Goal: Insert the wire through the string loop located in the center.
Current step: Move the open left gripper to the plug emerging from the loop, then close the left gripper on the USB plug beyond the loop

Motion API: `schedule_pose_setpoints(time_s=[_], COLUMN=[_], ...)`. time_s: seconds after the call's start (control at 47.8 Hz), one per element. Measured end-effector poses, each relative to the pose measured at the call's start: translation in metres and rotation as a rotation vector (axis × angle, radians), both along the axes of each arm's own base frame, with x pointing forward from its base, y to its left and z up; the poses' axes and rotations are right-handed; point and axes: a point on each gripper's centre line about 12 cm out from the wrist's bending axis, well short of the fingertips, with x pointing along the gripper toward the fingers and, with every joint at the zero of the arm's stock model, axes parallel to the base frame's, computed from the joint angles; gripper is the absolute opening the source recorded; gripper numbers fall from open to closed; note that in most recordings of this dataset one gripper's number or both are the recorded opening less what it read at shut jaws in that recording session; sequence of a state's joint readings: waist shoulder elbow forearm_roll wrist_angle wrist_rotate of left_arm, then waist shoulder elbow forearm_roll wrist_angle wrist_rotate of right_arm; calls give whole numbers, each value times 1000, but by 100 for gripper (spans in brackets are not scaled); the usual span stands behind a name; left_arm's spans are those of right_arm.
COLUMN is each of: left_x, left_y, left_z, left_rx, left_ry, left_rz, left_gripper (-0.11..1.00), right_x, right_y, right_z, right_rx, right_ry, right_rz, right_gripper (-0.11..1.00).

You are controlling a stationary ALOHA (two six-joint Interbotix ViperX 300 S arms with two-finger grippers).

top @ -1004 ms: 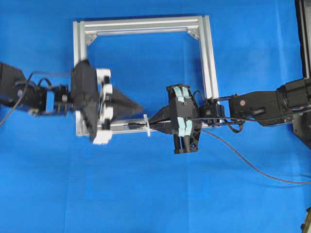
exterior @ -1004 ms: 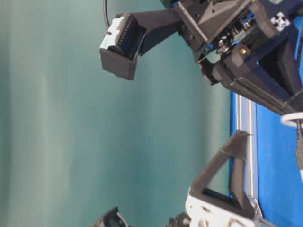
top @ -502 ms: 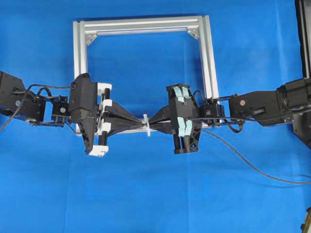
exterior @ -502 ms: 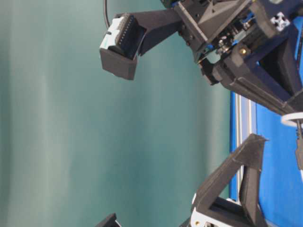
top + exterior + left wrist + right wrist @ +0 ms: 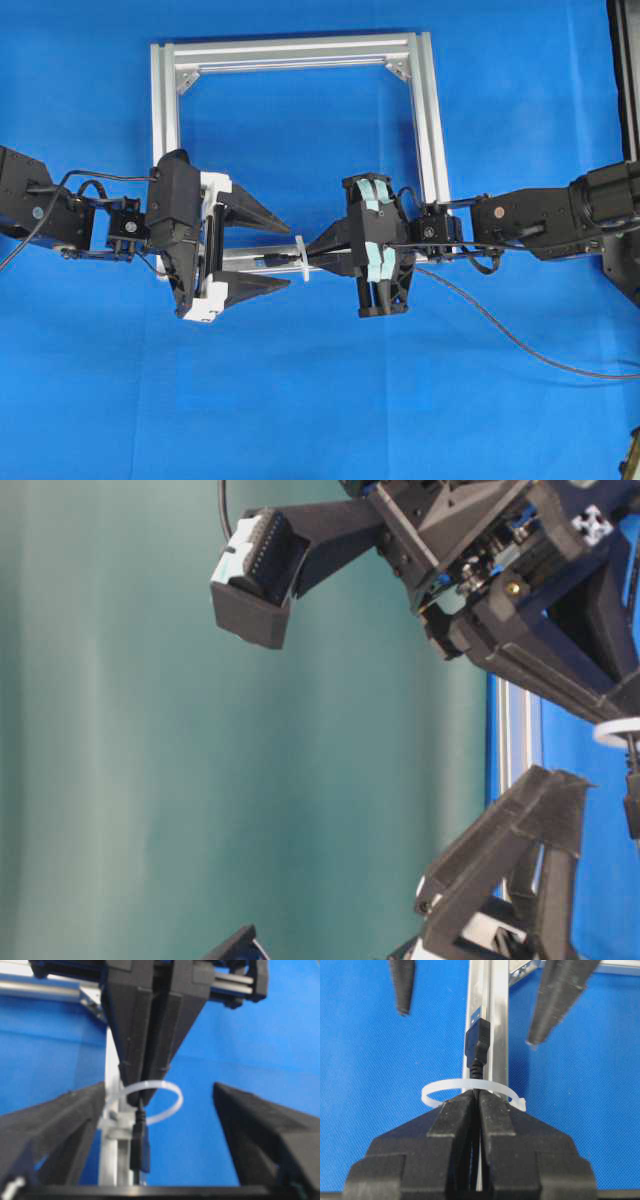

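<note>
- My left gripper (image 5: 283,256) stands wide open, holding nothing; the right gripper (image 5: 478,1102) is clamped on the wire (image 5: 477,1050)
- The plug already pokes through the string loop (image 5: 470,1091), centre frame overhead
- I'd close the left fingers squarely on the plug between them, then pull straight left along the frame bar (image 5: 245,258), not snagging the loop

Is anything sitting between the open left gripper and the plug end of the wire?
Nothing visible. The wire pokes through the string loop, and its plug lies exposed between the left gripper's spread fingers. The right gripper holds the cable behind the loop.
</note>
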State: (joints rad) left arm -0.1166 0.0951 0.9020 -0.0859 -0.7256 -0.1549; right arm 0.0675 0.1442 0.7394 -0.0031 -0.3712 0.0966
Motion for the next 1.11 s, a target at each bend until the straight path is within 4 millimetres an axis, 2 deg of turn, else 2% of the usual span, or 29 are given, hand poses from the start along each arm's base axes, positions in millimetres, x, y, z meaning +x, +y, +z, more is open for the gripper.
schedule_pose_setpoints(time_s=[0.042, 0.46, 0.711, 1.108], left_x=[0, 2, 3, 3], left_y=[-1, 0, 1, 2], left_z=[0, -3, -28, -34], left_rx=[1, 1, 4, 6], left_ry=[5, 51, 130, 148], left_rz=[-3, -1, 2, 7], left_gripper=[93, 92, 92, 92], right_x=[0, 0, 0, 0], right_y=[-1, 0, 0, 0], right_z=[0, 0, 0, 0], right_rx=[0, -3, -3, -3], right_ry=[0, 0, 0, 1], right_rz=[-2, 2, 2, 2], right_gripper=[-2, -2, -2, -2])
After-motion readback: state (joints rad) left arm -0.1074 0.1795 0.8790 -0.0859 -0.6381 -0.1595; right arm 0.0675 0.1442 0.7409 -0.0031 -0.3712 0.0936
